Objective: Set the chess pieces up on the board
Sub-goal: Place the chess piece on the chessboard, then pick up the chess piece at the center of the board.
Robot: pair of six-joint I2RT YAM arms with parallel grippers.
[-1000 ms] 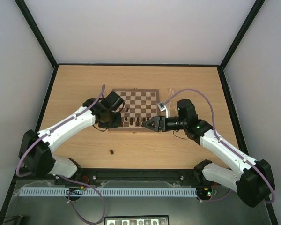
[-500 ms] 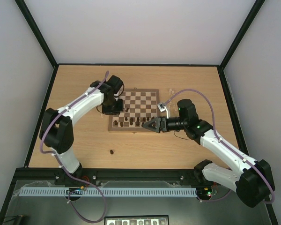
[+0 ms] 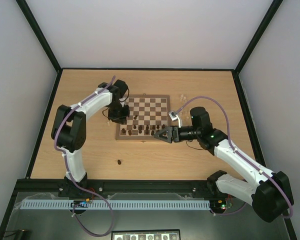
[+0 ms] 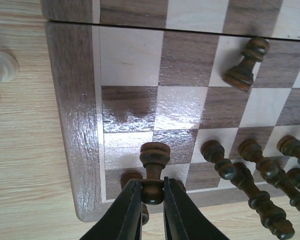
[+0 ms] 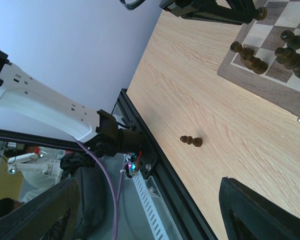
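The board (image 3: 143,138) lies mid-table, with several dark chess pieces (image 3: 140,131) along its near rows. My left gripper (image 3: 118,115) is at the board's left edge. In the left wrist view it (image 4: 152,189) is shut on a dark pawn (image 4: 154,155), held over the corner squares by the border (image 4: 82,125). Other dark pieces (image 4: 250,182) stand to the right, and one (image 4: 245,62) stands farther in. My right gripper (image 3: 160,134) is open and empty at the board's near right edge; its fingers (image 5: 37,212) frame the table.
One dark piece (image 3: 119,162) stands upright on the bare tabletop near the front left, and also shows in the right wrist view (image 5: 191,141). Pale pieces (image 3: 182,97) sit off the board's far right corner. Others (image 4: 0,70) sit left of the board.
My left arm has swung its elbow in toward the board, and its gripper moved from the board's near left corner a little farther along the left edge. The right arm has barely moved.
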